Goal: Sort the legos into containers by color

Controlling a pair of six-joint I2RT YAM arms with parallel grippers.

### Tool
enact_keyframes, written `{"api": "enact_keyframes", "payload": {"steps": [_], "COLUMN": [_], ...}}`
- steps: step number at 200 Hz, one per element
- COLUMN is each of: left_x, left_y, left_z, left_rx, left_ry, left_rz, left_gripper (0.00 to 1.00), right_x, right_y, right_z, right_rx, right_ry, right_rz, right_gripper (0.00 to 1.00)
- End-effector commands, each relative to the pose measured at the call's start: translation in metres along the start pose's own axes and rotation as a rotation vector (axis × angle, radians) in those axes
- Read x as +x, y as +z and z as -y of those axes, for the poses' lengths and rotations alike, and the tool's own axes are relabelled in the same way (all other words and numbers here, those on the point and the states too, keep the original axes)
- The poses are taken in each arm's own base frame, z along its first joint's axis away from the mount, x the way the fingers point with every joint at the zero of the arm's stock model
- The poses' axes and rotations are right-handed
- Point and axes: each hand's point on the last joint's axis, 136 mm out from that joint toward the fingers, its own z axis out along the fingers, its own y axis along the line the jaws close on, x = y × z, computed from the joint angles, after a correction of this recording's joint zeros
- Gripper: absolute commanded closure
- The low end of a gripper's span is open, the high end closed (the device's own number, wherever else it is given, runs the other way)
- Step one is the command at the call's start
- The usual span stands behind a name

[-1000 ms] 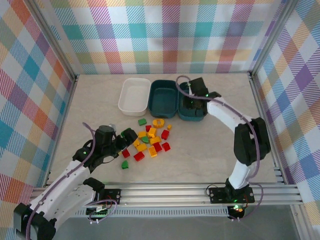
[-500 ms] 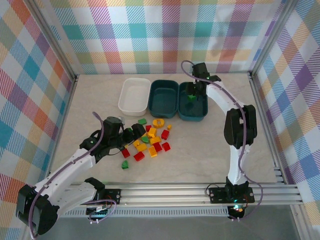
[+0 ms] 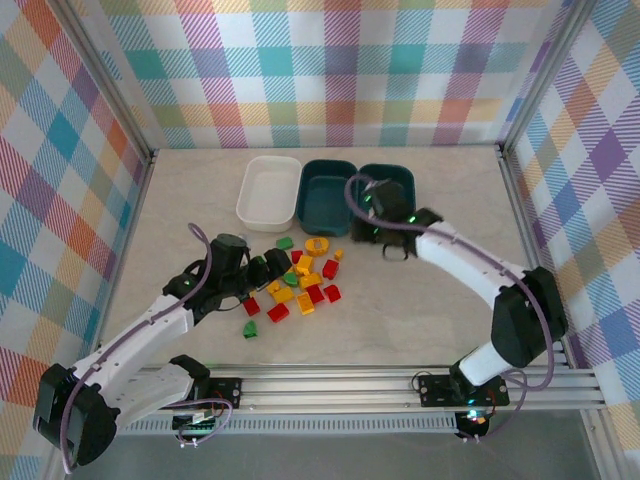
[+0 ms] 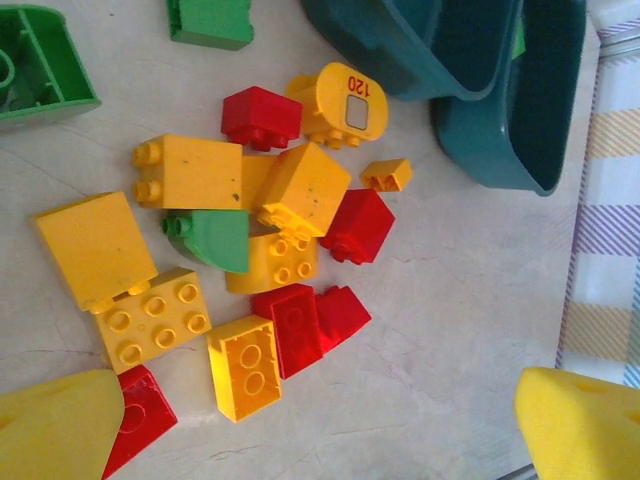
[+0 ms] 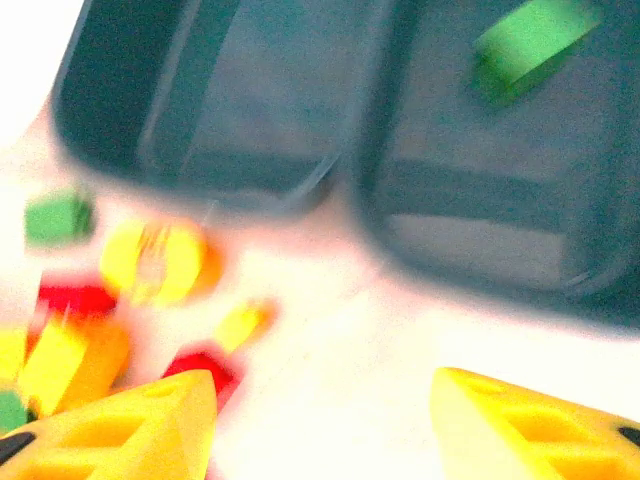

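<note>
On the table (image 3: 400, 320), three trays stand side by side toward the far side: a white tray (image 3: 268, 190) on the left, a middle teal tray (image 3: 328, 195) and a right teal tray (image 3: 390, 178), the two teal ones touching. Just in front of them lies the lego pile (image 3: 300, 278), red, yellow and green bricks packed close together. A yellow ring (image 3: 317, 246) sits at its far edge, near the middle teal tray. A green brick (image 3: 285, 242) sits at the pile's far-left corner, and another green piece (image 3: 250, 328) lies slightly apart on the near-left side. In the right wrist view, one green lego (image 5: 530, 45) rests inside the right teal tray.

The left gripper (image 3: 268, 264) hangs over the left edge of the pile with its jaws spread wide. In its wrist view the yellow pads (image 4: 60, 425) sit at the two lower corners, and a red sloped brick (image 4: 140, 415) lies just beside one of them, not clamped. The right gripper (image 3: 388, 238) is over bare table just in front of the right teal tray, to the right of the pile. Its jaws stand apart with nothing between them, though its wrist view is blurred.
</note>
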Motion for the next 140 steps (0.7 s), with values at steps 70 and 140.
{"api": "enact_keyframes", "payload": {"steps": [70, 140], "left_x": [0.023, 0.026], "left_y": [0.000, 0.001], "left_z": [-0.044, -0.048], "left_rx": [-0.027, -0.044], "left_ry": [-0.063, -0.061], "left_rz": [0.021, 0.009], "left_gripper": [0.00, 0.00], "right_x": [0.136, 0.142], "right_y": [0.032, 0.063], "right_z": [-0.071, -0.079], "right_rx": [-0.146, -0.137], "right_ry": [-0.265, -0.304], "right_rz": [-0.306, -0.350], "right_gripper": [0.38, 0.39]}}
